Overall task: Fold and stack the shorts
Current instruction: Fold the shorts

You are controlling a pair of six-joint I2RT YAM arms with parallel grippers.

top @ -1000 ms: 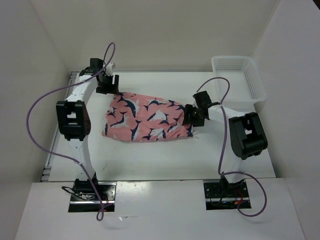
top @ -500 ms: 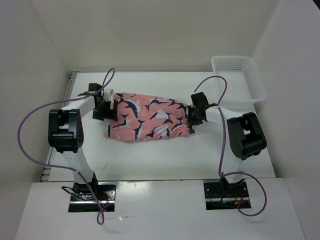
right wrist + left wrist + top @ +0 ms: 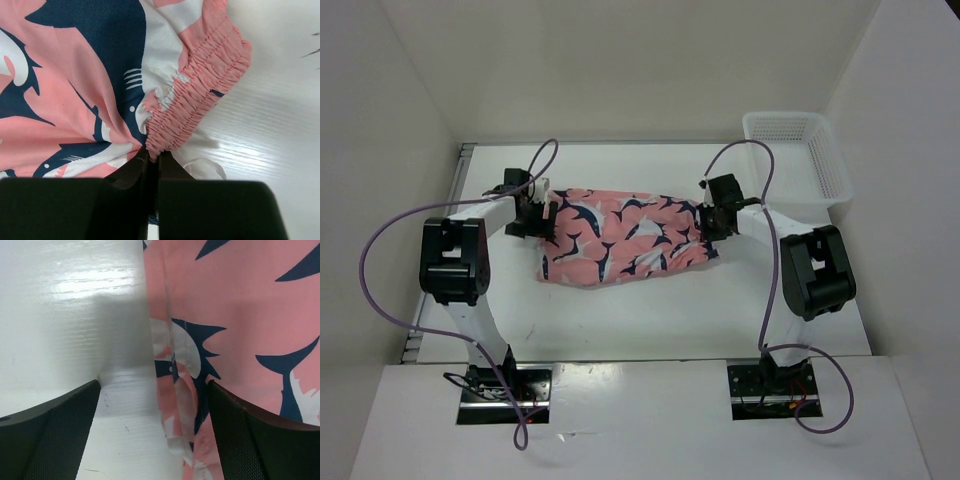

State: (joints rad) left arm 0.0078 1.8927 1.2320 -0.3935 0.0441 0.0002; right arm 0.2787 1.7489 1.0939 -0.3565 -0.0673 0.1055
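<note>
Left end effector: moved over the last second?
Yes. The left end effector came nearward, away from the far edge of the table, and now sits open at the left edge of the shorts.

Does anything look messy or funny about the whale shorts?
Nothing is torn or spilled. The shorts just lie rumpled, not flat: their near-left corner bulges out unevenly, and the elastic waistband is scrunched where the right end effector pinches it. The left end effector is open over the opposite edge.
</note>
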